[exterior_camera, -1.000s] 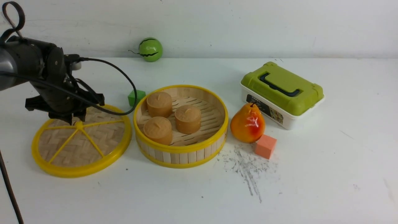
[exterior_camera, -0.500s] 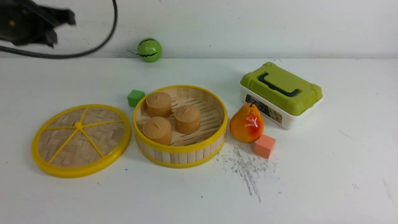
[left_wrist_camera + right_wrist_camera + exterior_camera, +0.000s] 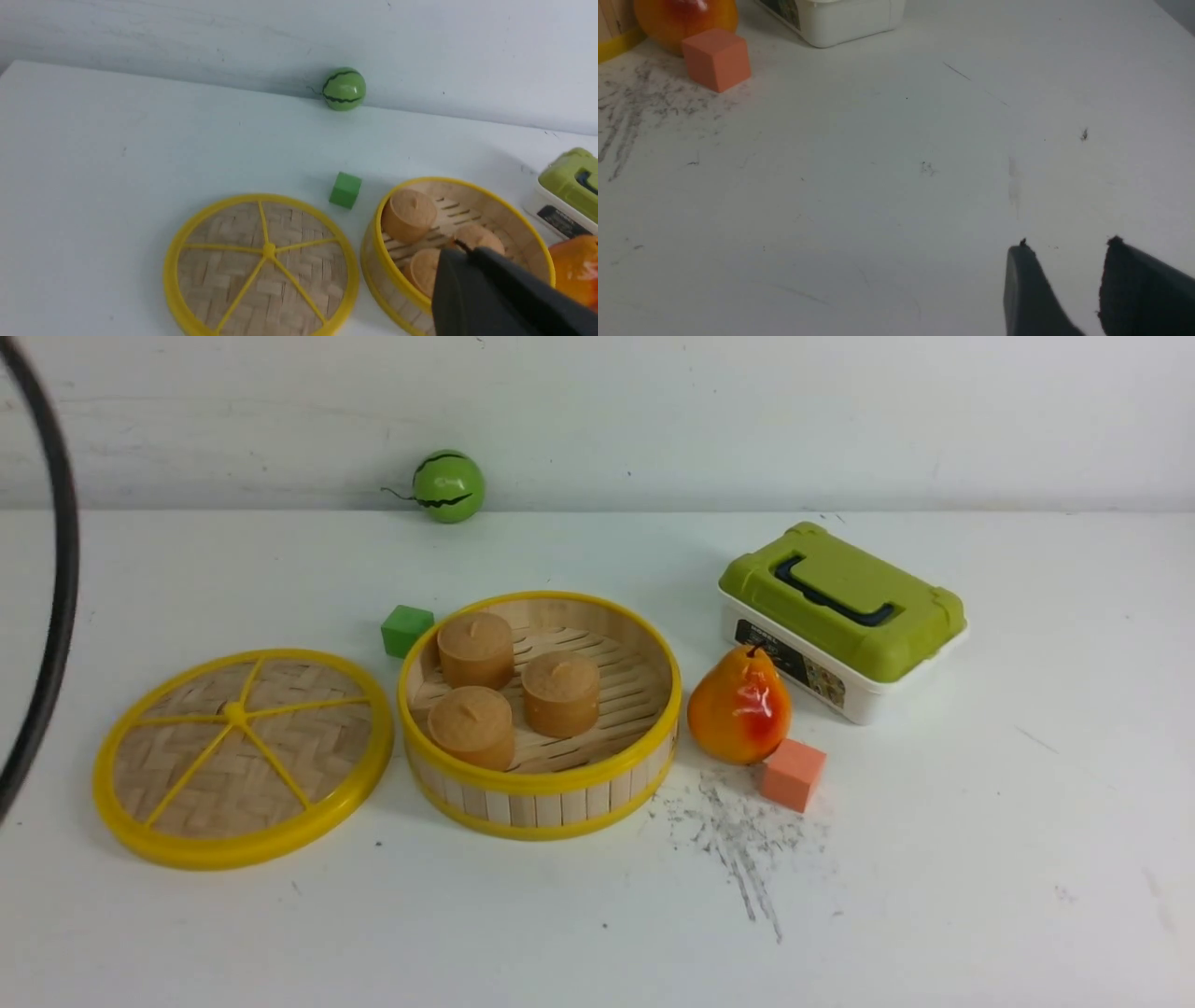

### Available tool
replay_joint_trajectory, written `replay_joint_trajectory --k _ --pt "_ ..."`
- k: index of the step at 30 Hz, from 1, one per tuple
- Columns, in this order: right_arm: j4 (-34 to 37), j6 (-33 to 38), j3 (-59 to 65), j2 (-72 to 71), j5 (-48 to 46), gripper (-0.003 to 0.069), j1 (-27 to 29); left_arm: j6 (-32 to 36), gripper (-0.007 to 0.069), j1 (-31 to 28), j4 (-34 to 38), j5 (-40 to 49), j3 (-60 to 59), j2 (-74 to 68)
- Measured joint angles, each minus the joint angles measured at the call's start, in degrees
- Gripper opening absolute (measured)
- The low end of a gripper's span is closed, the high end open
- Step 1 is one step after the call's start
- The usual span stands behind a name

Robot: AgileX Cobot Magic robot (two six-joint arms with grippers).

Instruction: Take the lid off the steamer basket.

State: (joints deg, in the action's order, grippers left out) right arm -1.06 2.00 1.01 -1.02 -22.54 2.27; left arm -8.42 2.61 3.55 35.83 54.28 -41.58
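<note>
Right wrist view put the right jaws nearest you, standing apart with nothing between them, above a bare stretch of counter (image 3: pixel 878 186). Left wrist view showed the left jaws pressed together into one dark wedge, gripping nothing and touching neither task thing. Next out, on your left, the lid (image 3: pixel 243 758) lay flat on the counter, just beside the steamer basket (image 3: pixel 541 803) and, as far as you could tell, not quite touching it. By that lie, you could take the job as done. Should you need to lift the lid again, judge it light and stiff: woven bamboo held in a thick yellow rim, not fragile, though the smooth plastic looked likely to slip in a loose pinch. Its rim sat flush on the counter, so the edge offered little to get under. The centre knob (image 3: pixel 233 712), where the yellow spokes met, looked the better hold, taken from straight above. The basket stood open with three brown round cakes (image 3: pixel 560 693) on its slatted floor. To its right sat the pear (image 3: pixel 740 706), with the orange cube (image 3: pixel 793 774) against it. Farther back were the green cube (image 3: pixel 407 629) and the green-lidded box (image 3: pixel 840 616), and farthest, by the wall, the watermelon ball (image 3: pixel 450 485).
</note>
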Motion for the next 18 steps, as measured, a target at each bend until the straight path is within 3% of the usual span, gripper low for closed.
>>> replay_joint_trajectory --k 6,14,18 --pt "0.00 0.00 0.00 0.00 0.00 0.0239 0.00 0.00 -0.0013 0.00 2.10 4.15 -10.33 8.96" --pt "0.00 0.00 0.00 0.00 0.00 0.0239 0.00 0.00 -0.0013 0.07 2.22 9.69 -17.05 10.57" --pt "0.00 0.00 0.00 0.00 0.00 0.0239 0.00 0.00 -0.0013 1.90 0.44 7.84 -20.45 14.73"
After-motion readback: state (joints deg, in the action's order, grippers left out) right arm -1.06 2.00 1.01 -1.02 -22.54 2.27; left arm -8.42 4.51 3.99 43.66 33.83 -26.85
